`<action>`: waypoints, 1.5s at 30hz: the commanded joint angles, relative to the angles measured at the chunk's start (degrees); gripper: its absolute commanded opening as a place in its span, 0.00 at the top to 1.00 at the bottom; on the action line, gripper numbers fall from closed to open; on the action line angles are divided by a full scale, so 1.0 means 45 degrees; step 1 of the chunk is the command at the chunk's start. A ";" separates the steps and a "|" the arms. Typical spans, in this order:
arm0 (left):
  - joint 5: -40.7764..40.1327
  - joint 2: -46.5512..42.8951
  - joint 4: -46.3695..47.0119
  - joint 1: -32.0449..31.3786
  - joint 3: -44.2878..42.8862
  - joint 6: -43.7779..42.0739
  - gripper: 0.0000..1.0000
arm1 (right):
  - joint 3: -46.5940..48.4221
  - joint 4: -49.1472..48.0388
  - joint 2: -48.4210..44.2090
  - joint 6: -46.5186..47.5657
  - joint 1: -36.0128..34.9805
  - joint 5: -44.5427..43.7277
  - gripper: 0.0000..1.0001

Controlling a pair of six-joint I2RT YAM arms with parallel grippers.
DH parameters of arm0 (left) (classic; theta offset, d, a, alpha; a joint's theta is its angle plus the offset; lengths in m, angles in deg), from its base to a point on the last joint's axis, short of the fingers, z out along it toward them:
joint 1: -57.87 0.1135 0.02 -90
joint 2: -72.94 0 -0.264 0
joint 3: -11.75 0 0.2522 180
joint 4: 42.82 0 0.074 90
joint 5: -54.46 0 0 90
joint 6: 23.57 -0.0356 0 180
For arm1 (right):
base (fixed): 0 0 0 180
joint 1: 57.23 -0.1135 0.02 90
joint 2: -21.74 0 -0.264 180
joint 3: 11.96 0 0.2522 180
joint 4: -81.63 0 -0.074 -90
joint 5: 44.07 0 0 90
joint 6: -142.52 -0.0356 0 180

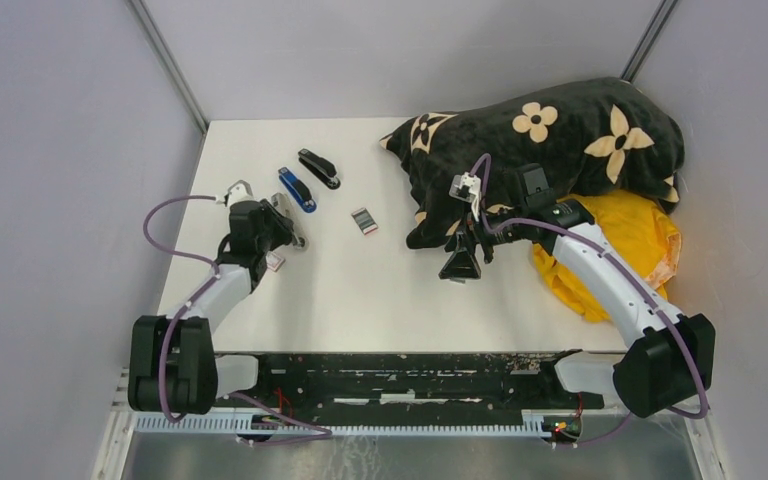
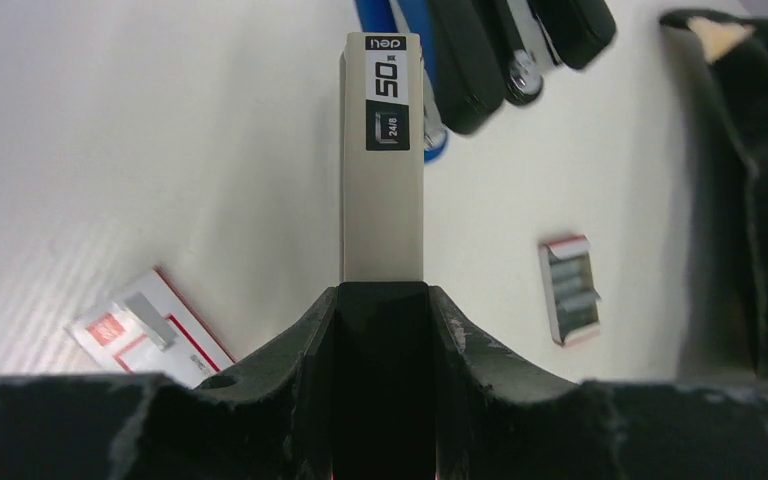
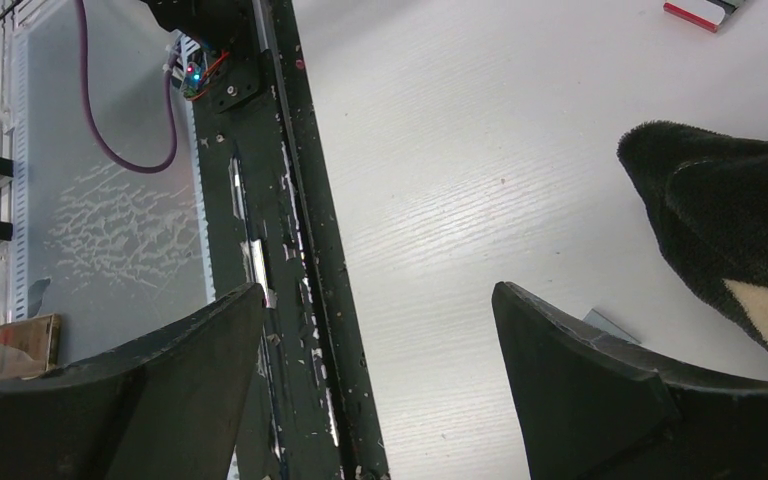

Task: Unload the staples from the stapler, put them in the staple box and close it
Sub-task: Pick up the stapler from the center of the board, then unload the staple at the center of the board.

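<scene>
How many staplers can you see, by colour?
Blue stapler: 1
Black stapler: 1
Grey stapler: 1
Total: 3

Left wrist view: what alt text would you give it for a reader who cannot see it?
The left end effector grips a long beige stapler that points away over a white table. Near its tip lie a blue stapler and a black stapler; to the right sits a small open box holding grey staples, near a dark blanket.
</scene>
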 commanded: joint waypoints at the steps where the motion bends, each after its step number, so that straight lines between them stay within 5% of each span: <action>1: 0.2268 -0.1334 0.3452 -0.0325 0.0962 -0.0239 0.97 | -0.0012 -0.0187 0.0113 0.0103 0.0140 0.0598 0.09; 19: 0.4643 -0.3549 0.7814 -0.2642 0.4538 0.1363 0.97 | 0.0098 0.0190 -0.0090 0.0636 0.0674 0.1186 0.09; 29: 0.4157 -0.5559 0.9377 -0.4739 0.5920 0.1998 0.97 | -0.0208 0.1346 -0.0157 0.2713 0.2313 0.3971 0.08; 45: 0.3928 -0.3958 1.3363 -0.7396 0.6406 0.1885 0.97 | -0.2856 0.0034 -0.2290 0.3440 0.5010 0.6112 0.01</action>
